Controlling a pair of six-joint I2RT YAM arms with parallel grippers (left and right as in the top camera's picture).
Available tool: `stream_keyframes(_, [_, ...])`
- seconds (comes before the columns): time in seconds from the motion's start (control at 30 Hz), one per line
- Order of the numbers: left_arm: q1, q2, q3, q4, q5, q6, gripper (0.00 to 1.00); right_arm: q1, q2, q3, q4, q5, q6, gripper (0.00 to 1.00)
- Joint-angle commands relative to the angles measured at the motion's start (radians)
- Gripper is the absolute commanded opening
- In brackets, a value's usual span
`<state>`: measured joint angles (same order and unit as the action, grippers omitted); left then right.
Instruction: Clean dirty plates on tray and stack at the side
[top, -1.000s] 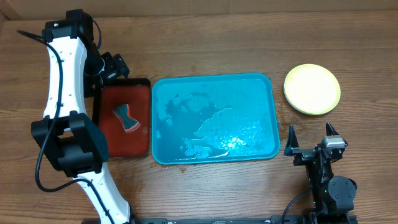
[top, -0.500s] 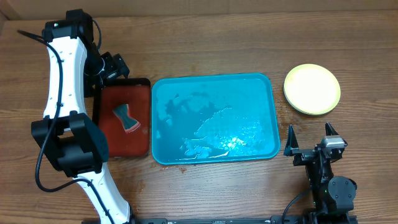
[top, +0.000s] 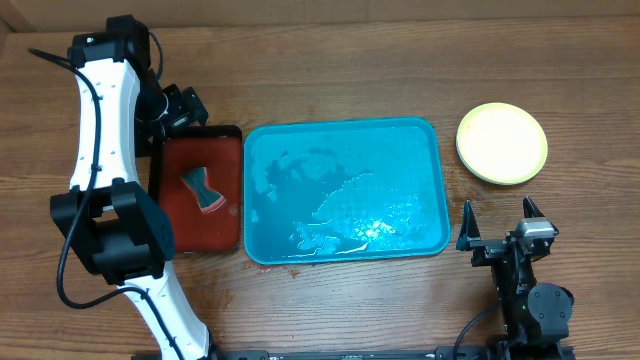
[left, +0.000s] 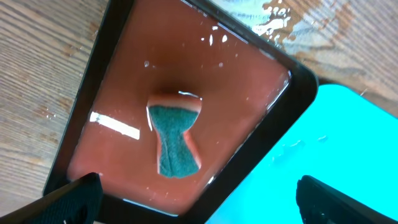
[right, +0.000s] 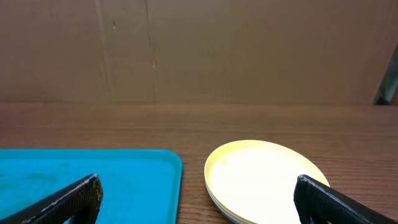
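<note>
The plates (top: 502, 143) sit in a stack at the right of the table, a pale yellow one on top; the stack also shows in the right wrist view (right: 268, 182). The cyan tray (top: 345, 190) lies in the middle, wet, with no plates on it. My right gripper (top: 497, 222) is open and empty, near the table's front edge below the stack. My left gripper (top: 180, 108) is open and empty, hovering over the far end of the dark red tray (top: 200, 190); in the left wrist view its fingertips (left: 199, 202) span that tray's corner.
A teal-and-pink sponge (top: 203, 190) lies in the dark red tray, also seen in the left wrist view (left: 175, 140). Water droplets spot the wood behind that tray (left: 286, 15). A brown cardboard wall (right: 199, 50) stands behind the table.
</note>
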<state>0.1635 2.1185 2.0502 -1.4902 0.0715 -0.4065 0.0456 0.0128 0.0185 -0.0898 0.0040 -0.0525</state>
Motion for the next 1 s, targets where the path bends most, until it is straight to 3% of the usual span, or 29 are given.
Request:
stream_keyframes(0.0, [-0.007, -0.022, 0.006, -0.016, -0.007, 0.048, 1.00, -0.007, -0.010, -0.010, 0.006, -0.005, -0.001, 1.00])
stream_keyframes(0.1, [-0.019, -0.063, 0.005, 0.007, -0.008, 0.055, 1.00, -0.007, -0.010, -0.010, 0.006, -0.005, -0.001, 1.00])
stream_keyframes(0.37, [-0.135, -0.326, -0.138, 0.194, -0.008, 0.256, 1.00, -0.007, -0.010, -0.010, 0.006, -0.005, -0.001, 1.00])
stream_keyframes(0.97, [-0.181, -1.147, -1.016, 0.590, -0.019, 0.340, 1.00, -0.007, -0.010, -0.010, 0.006, -0.005, -0.001, 1.00])
